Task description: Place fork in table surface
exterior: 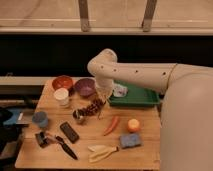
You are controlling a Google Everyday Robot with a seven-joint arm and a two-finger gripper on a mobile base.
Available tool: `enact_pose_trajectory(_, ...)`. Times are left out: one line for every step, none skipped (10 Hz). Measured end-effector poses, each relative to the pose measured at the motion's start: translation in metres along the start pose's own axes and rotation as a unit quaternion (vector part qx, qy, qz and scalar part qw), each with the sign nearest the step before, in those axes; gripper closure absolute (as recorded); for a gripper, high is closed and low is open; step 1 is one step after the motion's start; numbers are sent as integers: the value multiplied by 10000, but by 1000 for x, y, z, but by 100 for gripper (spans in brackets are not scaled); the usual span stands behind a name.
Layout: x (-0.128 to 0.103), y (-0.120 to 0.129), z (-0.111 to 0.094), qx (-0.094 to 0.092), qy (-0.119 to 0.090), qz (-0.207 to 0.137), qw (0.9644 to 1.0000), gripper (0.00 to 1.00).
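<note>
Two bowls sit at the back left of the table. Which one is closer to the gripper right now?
The purple bowl. It sits just left of the gripper, while the orange bowl lies farther left, beyond the purple one and behind the white cup.

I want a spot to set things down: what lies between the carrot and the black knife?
In the camera view, only bare table surface lies between carrot and knife. The gripper hangs near the green tray.

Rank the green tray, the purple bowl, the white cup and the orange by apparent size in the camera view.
1. green tray
2. purple bowl
3. white cup
4. orange

The gripper hangs between bowl and tray.
</note>
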Motion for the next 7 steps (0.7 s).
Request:
enact_pose_trajectory(5, 2, 8, -48, 85, 17, 10000, 100)
enact_pose_trajectory(11, 4, 19, -105, 207, 22, 9997, 100)
enact_pose_trajectory(15, 7, 26, -152, 303, 17, 9994, 100)
enact_pose_trajectory(19, 11, 35, -196, 404, 6, 9990, 100)
enact_pose_trajectory(24, 13, 44, -248, 515, 4, 9984, 100)
enact_pose_trajectory(28, 16, 54, -307, 629, 8, 9975, 100)
enact_pose_trajectory(30, 18, 60, -362, 715, 10, 9968, 100)
